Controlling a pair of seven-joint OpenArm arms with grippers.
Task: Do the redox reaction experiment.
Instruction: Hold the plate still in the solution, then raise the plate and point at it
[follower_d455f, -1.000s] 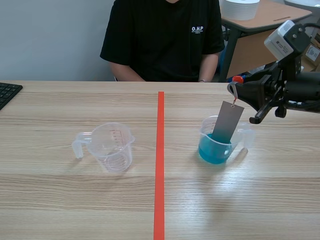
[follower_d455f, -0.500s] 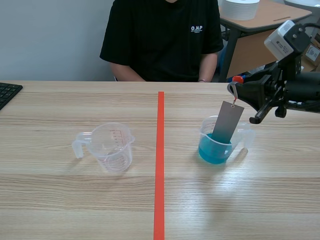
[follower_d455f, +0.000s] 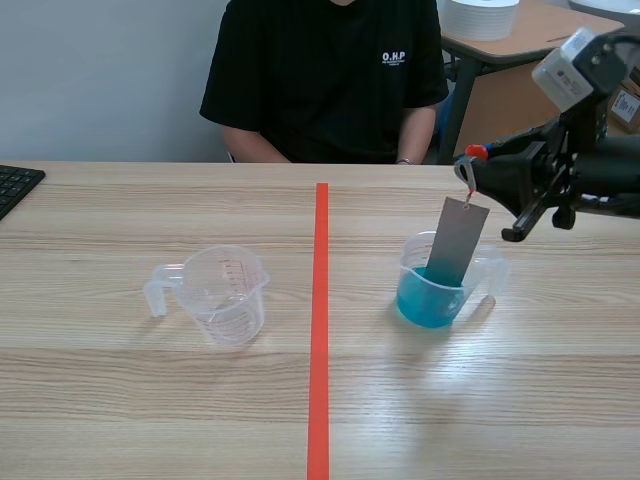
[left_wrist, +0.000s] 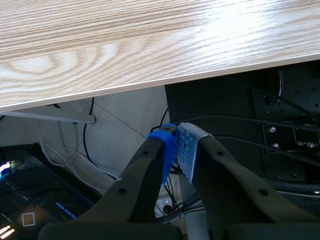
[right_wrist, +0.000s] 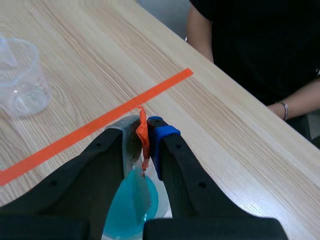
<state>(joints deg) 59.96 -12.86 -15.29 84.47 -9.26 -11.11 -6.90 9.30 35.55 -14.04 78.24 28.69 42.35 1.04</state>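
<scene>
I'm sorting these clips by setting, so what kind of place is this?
Probably an office used as a makeshift lab: a wooden table with a keyboard at its edge, a cup of blue liquid with a metal strip dipped in, another desk behind the seated person.

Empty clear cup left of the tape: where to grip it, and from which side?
Probably the handle of the empty cup: it juts out on the side away from the tape line, toward the left arm. The cup stands upright, so come in level from that side, left pincer opened across it. The right pincer is shut on the red tag of the metal plate.
</scene>
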